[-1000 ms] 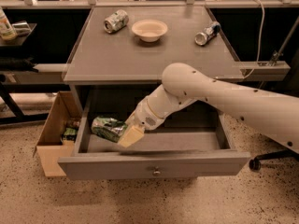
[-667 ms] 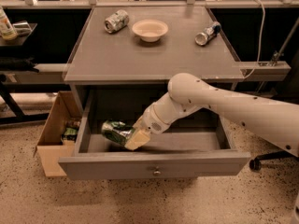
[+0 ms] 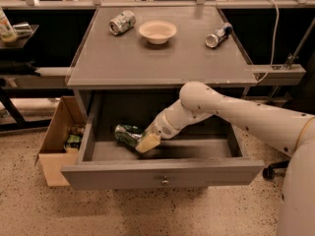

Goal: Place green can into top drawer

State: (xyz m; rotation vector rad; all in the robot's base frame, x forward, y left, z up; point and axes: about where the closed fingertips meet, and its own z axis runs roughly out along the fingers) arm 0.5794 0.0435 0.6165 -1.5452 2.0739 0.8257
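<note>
Speckled tan floor point(image 3: 147, 215) under a grey bench point(image 3: 147, 63); brown cardboard box point(image 3: 54, 146) on the floor beside the bench's left edge. On the bench top: silver-white can point(image 3: 122, 21) near the back-left corner, pale bowl point(image 3: 157, 31) toward the back edge, slim silver-blue can point(image 3: 218, 35) near the back-right corner. Top drawer point(image 3: 221, 173) stood pulled out below the front edge, knob point(image 3: 165, 182) at mid-panel.

Change noted: a second before, the arm point(image 3: 236, 112) carried the green can higher over the drawer's left half. It had since dropped inside the walls, and the latest shift was small. Gripper point(image 3: 146, 141) sat low in the drawer, under the bench's front edge and left of its middle, opening around the green can point(image 3: 127, 134). Can looked at or just above the drawer floor; contact could not be told. Judgement: the carry was effectively done, with release under way and withdrawal left.

Orientation: can lay on its side, long axis roughly parallel to the bench's front edge, slightly tilted, left end higher. Free end pointed left and slightly toward the back, at the drawer's left wall but apart from it. Other end was hidden in the gripper.
</note>
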